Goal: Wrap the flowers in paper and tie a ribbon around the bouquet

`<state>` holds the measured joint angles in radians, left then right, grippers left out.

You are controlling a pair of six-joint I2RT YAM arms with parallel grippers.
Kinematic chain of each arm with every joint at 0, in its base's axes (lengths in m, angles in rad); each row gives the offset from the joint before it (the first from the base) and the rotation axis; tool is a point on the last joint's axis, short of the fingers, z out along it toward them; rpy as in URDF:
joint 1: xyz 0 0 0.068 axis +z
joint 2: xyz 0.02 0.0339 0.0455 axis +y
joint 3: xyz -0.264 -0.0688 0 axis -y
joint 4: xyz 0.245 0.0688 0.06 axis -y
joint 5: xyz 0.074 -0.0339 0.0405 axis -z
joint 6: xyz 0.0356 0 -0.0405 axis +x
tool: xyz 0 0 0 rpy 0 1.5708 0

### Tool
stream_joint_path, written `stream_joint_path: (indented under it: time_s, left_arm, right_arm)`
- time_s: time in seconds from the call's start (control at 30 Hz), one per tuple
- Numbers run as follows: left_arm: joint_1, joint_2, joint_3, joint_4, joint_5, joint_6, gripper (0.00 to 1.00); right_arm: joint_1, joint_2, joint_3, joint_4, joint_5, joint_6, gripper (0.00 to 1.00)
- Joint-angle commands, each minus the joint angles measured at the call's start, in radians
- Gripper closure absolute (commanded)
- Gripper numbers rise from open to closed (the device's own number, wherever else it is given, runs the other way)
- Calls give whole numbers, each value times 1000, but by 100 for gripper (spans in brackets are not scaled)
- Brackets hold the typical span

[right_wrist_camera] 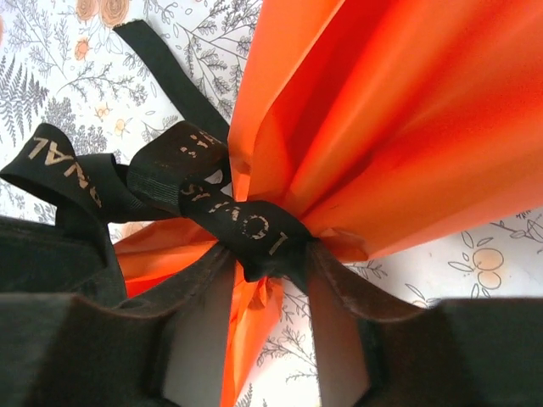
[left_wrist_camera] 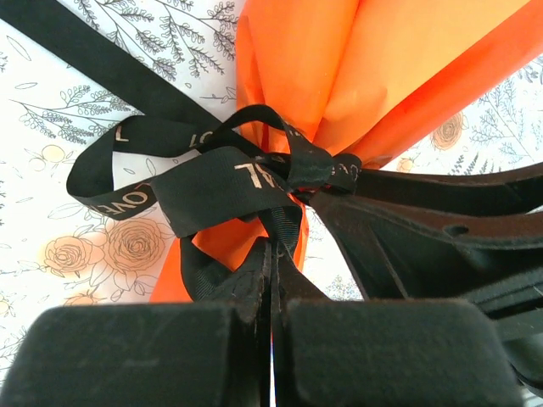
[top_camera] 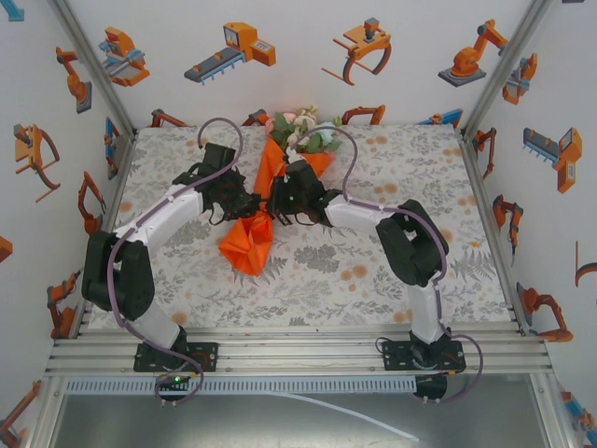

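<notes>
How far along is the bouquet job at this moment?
Done: orange paper wrapped as a cone around the flowers; black ribbon looped and knotted at its waist. In hand: left gripper fingers pinch a ribbon strand; right gripper fingers flank the knot, apart. Remaining, likely: snug the knot, release.

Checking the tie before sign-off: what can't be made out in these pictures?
Stems of the flowers: top view, wrapped inside the paper.
Knot in the ribbon: top view, too small, under left claw and right claw.
Ribbon's far end: left wrist view, cut by the top-left edge.
</notes>
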<state>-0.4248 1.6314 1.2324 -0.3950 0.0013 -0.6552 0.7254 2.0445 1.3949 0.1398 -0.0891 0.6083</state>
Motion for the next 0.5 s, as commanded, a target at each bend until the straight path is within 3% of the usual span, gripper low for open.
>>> stream_joint_path:
  time_s: [0.0, 0.1, 0.27, 0.47]
  left_arm:
    - [6, 20, 31, 9, 28, -7, 100]
    - [5, 37, 39, 4, 48, -7, 100]
    - [6, 54, 48, 4, 52, -8, 100]
    - [6, 101, 85, 6, 57, -22, 100]
  right_arm:
    - [5, 8, 44, 49, 14, 0, 73]
    - [5, -11, 28, 67, 15, -8, 88]
    - [5, -50, 16, 55, 13, -48, 84]
    - [6, -69, -1, 91, -22, -59, 92]
